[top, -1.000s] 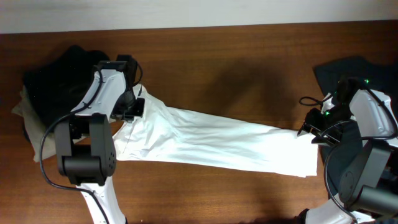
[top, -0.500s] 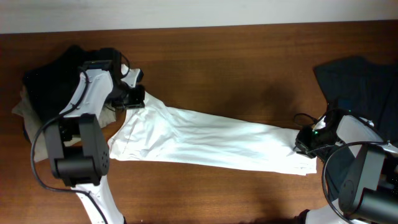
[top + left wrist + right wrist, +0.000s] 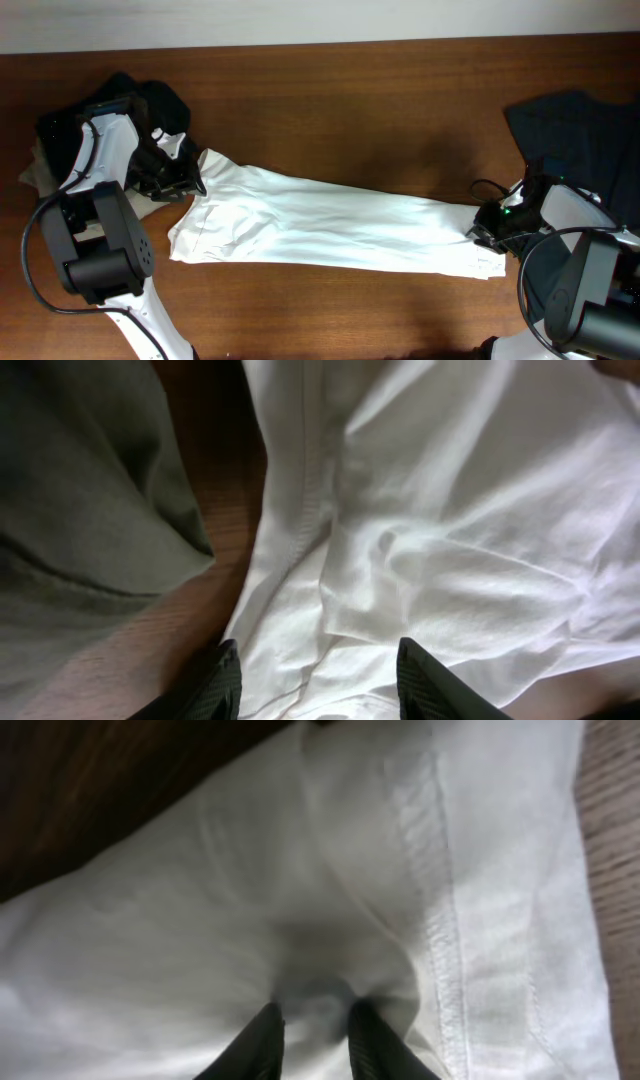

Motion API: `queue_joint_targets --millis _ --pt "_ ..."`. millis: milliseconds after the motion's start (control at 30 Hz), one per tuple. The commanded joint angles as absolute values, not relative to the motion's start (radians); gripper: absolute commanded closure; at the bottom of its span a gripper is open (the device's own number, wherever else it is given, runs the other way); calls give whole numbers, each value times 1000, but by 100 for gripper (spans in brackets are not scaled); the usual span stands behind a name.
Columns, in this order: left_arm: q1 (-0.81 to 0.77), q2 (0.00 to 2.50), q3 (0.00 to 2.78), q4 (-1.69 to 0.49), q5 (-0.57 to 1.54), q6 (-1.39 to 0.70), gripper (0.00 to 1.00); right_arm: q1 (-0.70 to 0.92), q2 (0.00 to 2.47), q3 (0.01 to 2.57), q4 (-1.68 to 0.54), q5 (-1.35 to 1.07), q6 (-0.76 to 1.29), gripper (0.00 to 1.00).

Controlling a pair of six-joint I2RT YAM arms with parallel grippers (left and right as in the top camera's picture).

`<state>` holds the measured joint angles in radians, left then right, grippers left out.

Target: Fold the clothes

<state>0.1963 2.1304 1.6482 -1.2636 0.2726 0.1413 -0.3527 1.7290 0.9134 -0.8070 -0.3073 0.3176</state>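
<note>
Across the desk (image 3: 380, 100) the white shirt (image 3: 330, 225) is stretched in a long band, its long axis running left to right. Each end is met by the nearer arm. The left gripper (image 3: 318, 680) is held over cloth with jaws spread, nothing gripped. The right gripper (image 3: 318, 1040) has jaws nearly closed, with no cloth pinched between them.

beige garment (image 3: 30, 178) mostly hidden, dk garment (image 3: 575, 125) cropped

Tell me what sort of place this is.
Probably a robot lab bench, not a home: left arm and right arm flank a wooden table, a white shirt stretched between them, dark garments heaped at both ends.
</note>
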Motion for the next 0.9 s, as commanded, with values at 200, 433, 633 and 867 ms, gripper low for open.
queue_joint_targets --millis 200,433,633,867 --pt "130 2132 1603 -964 384 155 72 -349 1779 876 -823 -252 323 73" --pt "130 2131 1573 -1030 371 156 100 -347 1732 1000 -958 -294 227 73" --pt "134 2130 1803 -1259 370 156 100 -347 1708 950 -785 -355 165 50" --pt "134 2130 1707 -1207 264 155 66 -347 1708 929 -712 -289 210 61"
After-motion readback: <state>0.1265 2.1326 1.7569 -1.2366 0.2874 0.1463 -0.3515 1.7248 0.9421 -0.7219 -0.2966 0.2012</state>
